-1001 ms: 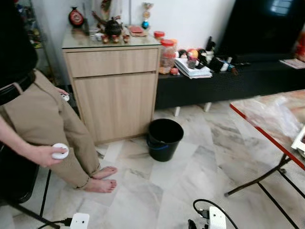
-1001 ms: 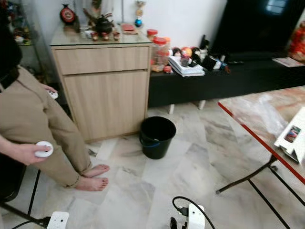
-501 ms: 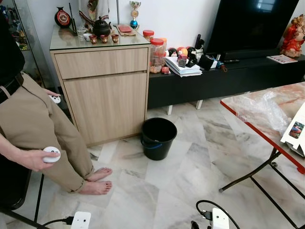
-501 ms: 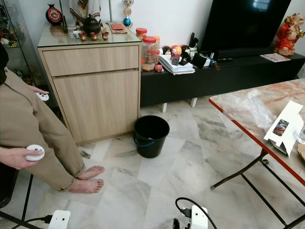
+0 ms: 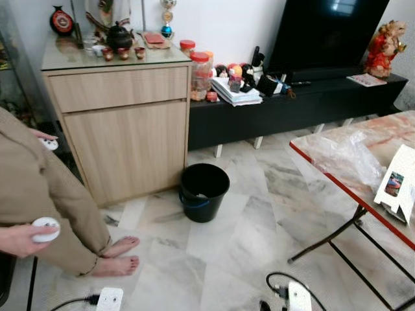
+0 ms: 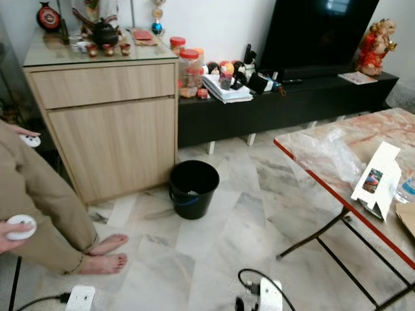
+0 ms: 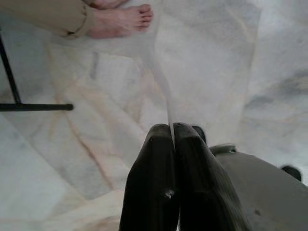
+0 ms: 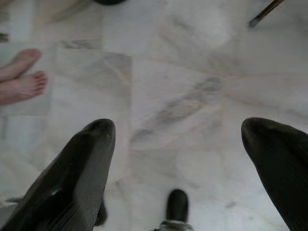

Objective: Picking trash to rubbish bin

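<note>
Rubbish bin (image 5: 204, 192), a black bucket with a blue handle, is standing on the pale marble floor (image 5: 233, 253) just in front of the right corner of the wooden cabinet (image 5: 120, 123), with a small pale scrap lying inside it. Beside the bin, on the side away from the cabinet, a low black TV bench (image 5: 292, 107) is running along the wall, carrying jars, a stack of papers and a dark screen. Well apart from the bin, across open floor, a red-edged table (image 5: 337, 188) on thin black legs is holding a crumpled clear plastic bag (image 5: 347, 155) and a white folded carton (image 6: 376, 178); whether these are the trash is not clear. On the cabinet side of the bin, a person in tan trousers (image 5: 45, 201) is standing with bare feet (image 5: 115, 256) on the floor and is gripping a small white round object in one hand (image 5: 19, 238). Nearer the camera than the bin, a white gripper part (image 6: 269, 295) with a black cable is hanging above the floor.

Left gripper (image 7: 172, 139) is hanging over bare marble with its two black fingers pressed together, nothing between them. Right gripper (image 8: 178, 139) is also hanging above the floor, its fingers (image 8: 86, 159) spread wide and gripping nothing.
</note>
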### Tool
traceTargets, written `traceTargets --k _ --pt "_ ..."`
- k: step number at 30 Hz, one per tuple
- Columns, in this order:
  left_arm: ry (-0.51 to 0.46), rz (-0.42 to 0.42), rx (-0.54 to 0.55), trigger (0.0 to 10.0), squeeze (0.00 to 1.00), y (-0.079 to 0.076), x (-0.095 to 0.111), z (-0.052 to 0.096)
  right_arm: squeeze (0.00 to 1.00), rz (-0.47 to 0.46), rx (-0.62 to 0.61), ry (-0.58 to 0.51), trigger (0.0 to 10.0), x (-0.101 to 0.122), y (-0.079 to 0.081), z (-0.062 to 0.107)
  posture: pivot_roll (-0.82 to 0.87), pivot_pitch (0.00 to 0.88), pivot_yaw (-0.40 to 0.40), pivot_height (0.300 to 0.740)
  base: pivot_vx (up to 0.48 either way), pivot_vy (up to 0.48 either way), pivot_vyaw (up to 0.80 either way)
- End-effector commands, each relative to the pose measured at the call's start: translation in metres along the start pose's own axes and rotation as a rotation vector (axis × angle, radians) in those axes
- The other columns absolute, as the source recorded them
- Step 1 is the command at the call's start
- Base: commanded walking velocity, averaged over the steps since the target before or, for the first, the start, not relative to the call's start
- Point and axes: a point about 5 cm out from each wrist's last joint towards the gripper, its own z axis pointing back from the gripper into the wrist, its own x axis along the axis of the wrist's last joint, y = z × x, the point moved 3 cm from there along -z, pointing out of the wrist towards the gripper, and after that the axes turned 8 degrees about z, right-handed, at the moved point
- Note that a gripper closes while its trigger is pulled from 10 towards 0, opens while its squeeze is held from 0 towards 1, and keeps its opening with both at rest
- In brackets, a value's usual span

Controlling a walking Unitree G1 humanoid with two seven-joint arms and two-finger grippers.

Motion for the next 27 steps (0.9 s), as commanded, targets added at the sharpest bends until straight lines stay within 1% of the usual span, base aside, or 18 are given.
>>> traceTargets --k 1,14,27 --pt "0.016 -0.008 0.01 10.0 0.0 0.0043 -0.0046 0.0009 0.0 0.008 0.008 -0.022 10.0 0.0064 0.0038 -0.0016 0.15 0.021 -0.108 0.74 0.341 0.0 0.0" --pt "0.018 -0.008 0.008 10.0 0.0 0.0041 -0.0061 0.0013 0.0 -0.002 0.007 -0.021 10.0 0.0047 0.0029 -0.001 0.15 0.025 -0.107 0.74 0.342 0.0 0.0" --pt "0.016 -0.014 0.001 10.0 0.0 0.0019 -0.0047 0.0009 0.0 0.025 0.019 -0.017 10.0 0.0026 0.0015 -0.0001 0.14 0.02 -0.104 0.74 0.325 0.0 0.0"
